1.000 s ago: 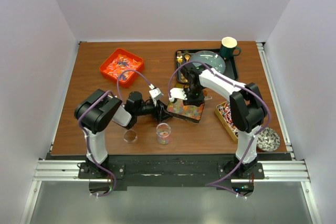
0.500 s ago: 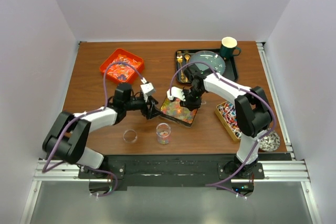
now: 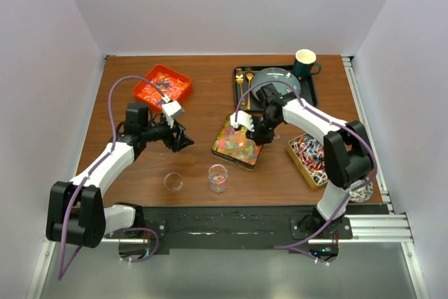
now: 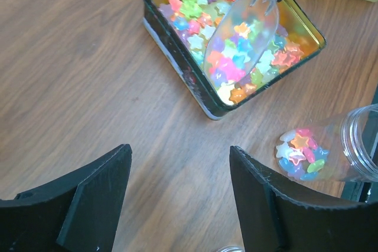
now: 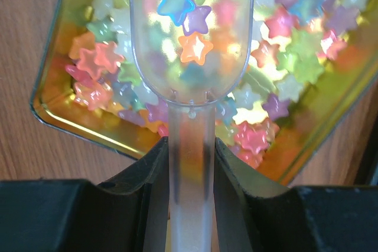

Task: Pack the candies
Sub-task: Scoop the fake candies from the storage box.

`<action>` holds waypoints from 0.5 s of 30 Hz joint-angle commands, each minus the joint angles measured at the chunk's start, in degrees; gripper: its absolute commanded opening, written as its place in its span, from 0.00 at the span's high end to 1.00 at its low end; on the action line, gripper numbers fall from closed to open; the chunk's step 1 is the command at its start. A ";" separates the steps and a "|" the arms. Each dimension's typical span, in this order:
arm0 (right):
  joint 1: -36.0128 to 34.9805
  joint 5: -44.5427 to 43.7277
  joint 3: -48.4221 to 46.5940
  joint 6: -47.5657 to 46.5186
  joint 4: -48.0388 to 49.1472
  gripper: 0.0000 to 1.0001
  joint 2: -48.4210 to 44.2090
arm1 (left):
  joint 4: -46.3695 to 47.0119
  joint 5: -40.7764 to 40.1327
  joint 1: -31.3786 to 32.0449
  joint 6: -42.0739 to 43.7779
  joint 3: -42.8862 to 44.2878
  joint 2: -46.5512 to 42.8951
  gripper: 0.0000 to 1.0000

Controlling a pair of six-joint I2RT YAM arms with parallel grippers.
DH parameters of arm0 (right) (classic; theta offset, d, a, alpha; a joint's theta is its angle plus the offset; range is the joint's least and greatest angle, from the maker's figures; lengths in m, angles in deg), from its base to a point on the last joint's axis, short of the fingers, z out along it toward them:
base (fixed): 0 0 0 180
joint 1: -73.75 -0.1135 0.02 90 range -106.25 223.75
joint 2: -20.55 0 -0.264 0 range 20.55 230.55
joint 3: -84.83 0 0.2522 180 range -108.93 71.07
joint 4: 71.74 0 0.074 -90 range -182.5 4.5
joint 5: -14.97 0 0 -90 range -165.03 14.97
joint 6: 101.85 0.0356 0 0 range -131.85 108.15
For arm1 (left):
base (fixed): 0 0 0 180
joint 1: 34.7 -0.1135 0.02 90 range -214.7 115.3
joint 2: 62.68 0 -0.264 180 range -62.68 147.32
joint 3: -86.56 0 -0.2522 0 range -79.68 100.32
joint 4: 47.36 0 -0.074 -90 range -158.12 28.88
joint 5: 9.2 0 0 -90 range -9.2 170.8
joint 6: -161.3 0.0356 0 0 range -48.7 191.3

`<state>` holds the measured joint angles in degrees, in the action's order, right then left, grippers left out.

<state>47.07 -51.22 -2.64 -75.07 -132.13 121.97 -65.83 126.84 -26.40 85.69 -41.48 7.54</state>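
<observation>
Pastel star-shaped candies [image 3: 236,145] fill a gold-lined black tin [image 3: 222,156] at the table's middle. My right gripper [image 3: 253,129] is shut on the handle of a clear plastic scoop [image 5: 192,33]. The scoop lies in the tin with three stars in its bowl, and the tin's gold rim [image 5: 77,123] shows below it. My left gripper [image 3: 183,140] is open and empty over bare wood, left of the tin. Its view shows the tin [image 4: 177,51], the scoop [image 4: 242,36] and a clear jar [image 4: 354,146] holding a few stars. That jar [image 3: 218,178] stands in front of the tin.
A small clear lid or jar [image 3: 173,181] sits left of the filled jar. An orange tray [image 3: 162,86] with wrapped sweets is at back left. A gold tin [image 3: 308,155] of red-blue-white wrapped pieces is at right. A black tray [image 3: 311,92] holds a plate, gold cutlery and a mug.
My left gripper has left the tin's left edge and drawn back to the left, open. The tin has settled a little to the left. My right gripper still holds the scoop in the tin.
</observation>
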 commanded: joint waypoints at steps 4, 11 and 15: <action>2.07 5.10 5.14 5.47 5.58 1.00 -8.25 | -0.91 -1.13 -2.49 -0.42 2.85 -1.84 0.27; 2.68 6.08 16.12 19.43 20.67 1.00 -21.51 | -1.27 -2.80 -4.34 0.64 3.73 -0.87 0.27; 2.59 4.66 17.48 24.21 21.71 1.00 -26.72 | 1.10 -2.89 -4.60 -0.15 3.46 -0.17 0.27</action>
<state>49.50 -47.92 15.91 -58.33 -116.37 99.72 -66.99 124.35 -30.32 85.50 -40.02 6.97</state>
